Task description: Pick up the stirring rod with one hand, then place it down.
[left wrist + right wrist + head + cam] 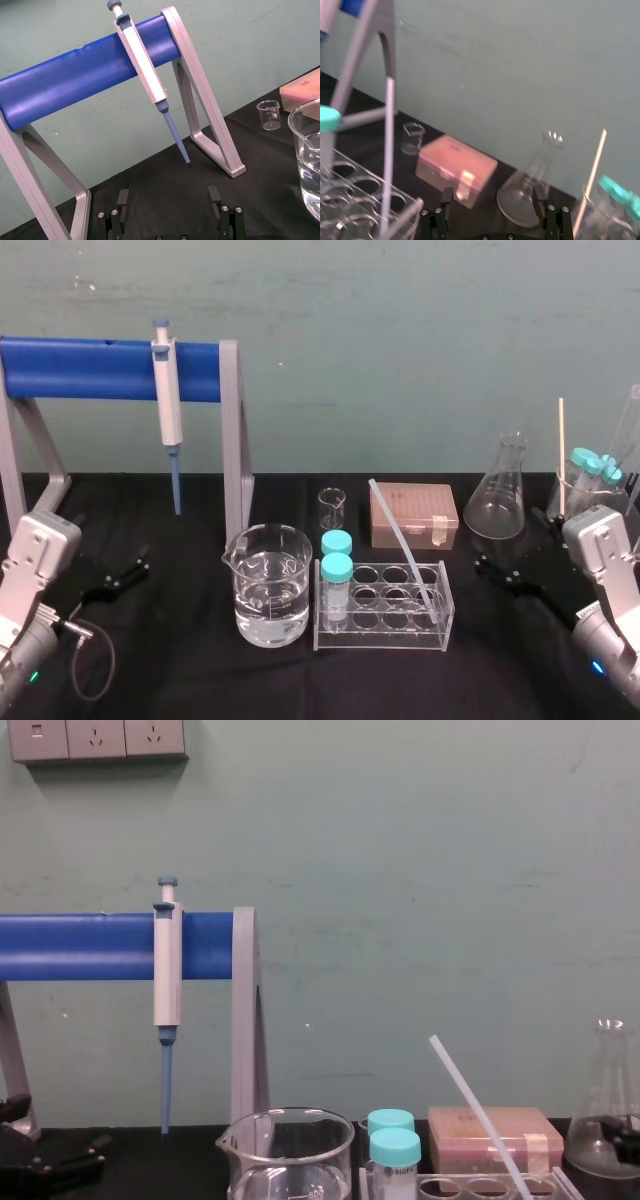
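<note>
The stirring rod [402,540] is a thin translucent white rod that leans in a hole of the clear rack [385,625], its top tilted to the back left. It rises above the capped vials in the chest view [478,1115] and shows close by in the right wrist view [387,150]. My right gripper [510,575] is moving, open, low over the black table, to the right of the rack and apart from the rod; its fingers [538,196] hold nothing. My left gripper [118,578] sits open at the far left, in front of the blue stand, with nothing between its fingers [122,200].
A white-and-blue pipette [166,405] hangs on the blue stand [90,368]. A beaker of water [268,585] stands left of the rack, which holds two teal-capped vials [336,590]. Behind are a small beaker [332,508], a pink box [412,515] and a conical flask [497,490].
</note>
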`<state>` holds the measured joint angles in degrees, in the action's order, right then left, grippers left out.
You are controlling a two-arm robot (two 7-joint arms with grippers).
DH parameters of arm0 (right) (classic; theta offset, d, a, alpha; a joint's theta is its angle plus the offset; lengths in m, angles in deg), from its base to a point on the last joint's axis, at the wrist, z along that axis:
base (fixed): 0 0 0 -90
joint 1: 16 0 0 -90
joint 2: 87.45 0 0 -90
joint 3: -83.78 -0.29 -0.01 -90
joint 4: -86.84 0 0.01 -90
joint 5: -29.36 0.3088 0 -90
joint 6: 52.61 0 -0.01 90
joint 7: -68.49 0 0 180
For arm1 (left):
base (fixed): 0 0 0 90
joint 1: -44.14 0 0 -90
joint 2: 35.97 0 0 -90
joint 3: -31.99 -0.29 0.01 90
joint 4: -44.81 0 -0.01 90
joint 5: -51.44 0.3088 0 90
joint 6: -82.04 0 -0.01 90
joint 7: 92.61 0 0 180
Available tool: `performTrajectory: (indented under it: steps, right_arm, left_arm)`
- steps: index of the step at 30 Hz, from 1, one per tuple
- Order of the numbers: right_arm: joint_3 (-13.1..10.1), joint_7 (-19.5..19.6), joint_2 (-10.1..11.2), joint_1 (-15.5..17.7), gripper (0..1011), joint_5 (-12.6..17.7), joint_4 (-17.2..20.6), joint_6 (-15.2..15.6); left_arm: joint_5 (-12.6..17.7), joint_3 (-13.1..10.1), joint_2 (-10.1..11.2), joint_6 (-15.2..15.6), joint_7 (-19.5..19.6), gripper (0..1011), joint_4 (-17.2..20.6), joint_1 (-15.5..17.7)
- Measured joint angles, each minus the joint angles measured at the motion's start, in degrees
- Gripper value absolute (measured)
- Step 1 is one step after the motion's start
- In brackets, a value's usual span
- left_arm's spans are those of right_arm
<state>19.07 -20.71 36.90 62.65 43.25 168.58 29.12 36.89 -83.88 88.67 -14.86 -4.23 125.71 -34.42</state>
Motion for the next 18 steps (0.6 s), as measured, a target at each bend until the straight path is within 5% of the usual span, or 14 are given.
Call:
performTrajectory:
  steps: [18]
  right_arm:
    - [2.23, -10.93, -1.92, -3.91, 1000, -2.4, 0.69, -5.82]
  left_arm:
    - [0.0, 0.0, 0.0, 0.0, 0.0, 1000, 0.0, 0.0]
